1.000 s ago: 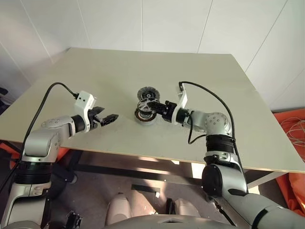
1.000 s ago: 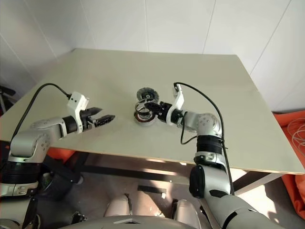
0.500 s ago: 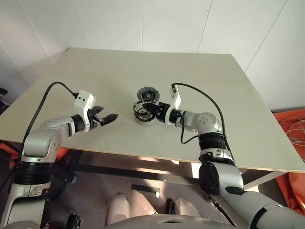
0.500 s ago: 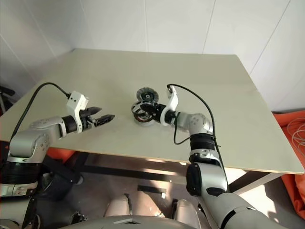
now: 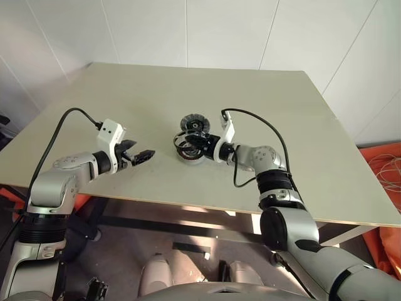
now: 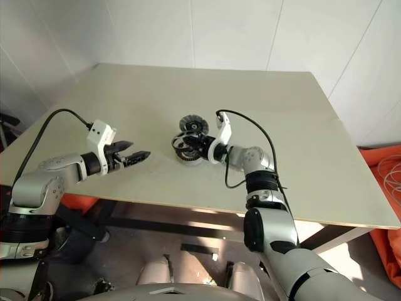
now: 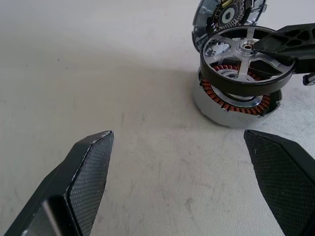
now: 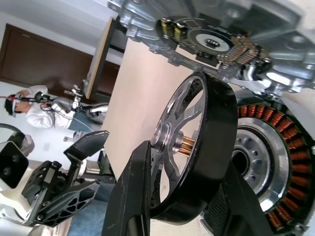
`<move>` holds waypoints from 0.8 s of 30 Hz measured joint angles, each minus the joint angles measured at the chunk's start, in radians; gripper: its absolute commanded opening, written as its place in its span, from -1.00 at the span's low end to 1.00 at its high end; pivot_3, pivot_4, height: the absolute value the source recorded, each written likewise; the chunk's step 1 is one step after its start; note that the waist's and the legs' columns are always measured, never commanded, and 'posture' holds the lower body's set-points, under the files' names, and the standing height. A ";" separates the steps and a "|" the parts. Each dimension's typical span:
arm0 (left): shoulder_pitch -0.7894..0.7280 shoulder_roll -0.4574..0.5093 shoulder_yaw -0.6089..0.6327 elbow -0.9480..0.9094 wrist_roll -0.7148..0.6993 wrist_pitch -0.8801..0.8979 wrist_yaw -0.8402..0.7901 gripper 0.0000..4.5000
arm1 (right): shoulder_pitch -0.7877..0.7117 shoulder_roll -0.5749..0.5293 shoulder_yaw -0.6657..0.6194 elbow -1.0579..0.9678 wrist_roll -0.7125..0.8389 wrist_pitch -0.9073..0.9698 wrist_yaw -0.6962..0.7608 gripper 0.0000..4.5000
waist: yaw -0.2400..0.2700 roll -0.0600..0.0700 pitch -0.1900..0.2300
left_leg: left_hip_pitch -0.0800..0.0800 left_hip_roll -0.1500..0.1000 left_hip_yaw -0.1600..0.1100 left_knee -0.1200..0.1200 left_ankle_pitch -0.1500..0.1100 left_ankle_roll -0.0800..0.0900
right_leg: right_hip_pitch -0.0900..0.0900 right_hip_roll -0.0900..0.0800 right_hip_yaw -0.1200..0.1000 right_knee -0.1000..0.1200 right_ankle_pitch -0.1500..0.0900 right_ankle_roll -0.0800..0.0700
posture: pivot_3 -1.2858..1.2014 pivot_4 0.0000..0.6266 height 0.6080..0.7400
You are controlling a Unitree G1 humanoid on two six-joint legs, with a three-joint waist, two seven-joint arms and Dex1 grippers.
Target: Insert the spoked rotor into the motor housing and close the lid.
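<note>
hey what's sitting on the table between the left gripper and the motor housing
Nothing: the left wrist view shows bare table from the open left gripper to the motor housing.

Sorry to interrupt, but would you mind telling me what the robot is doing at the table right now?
It is assembling a small motor. The right claw grips the spoked rotor by its black rim and holds it just above the motor housing, roughly lined up over the copper windings but not seated yet. The lid stands tilted open right behind the housing. The left claw hovers open and empty off to the side, above the table.
</note>
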 measured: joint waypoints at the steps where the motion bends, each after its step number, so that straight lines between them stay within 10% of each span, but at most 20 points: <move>1: 0.000 0.000 0.000 0.000 0.000 0.000 0.000 1.00 | 0.000 -0.002 0.000 0.006 -0.007 -0.002 0.000 -0.44 | 0.000 0.000 0.000 | 0.000 0.000 0.000 0.000 0.000 0.000 | 0.000 0.000 0.000 0.000 0.000 0.000 | 0.03 -1.00 1.00; 24: 0.000 0.001 0.000 0.000 0.000 0.000 0.001 1.00 | 0.001 0.020 0.002 0.013 -0.026 -0.020 0.009 -0.44 | 0.000 0.000 0.000 | 0.000 0.000 0.000 0.000 0.000 0.001 | 0.000 0.000 0.000 0.000 0.000 0.000 | 0.03 -1.00 1.00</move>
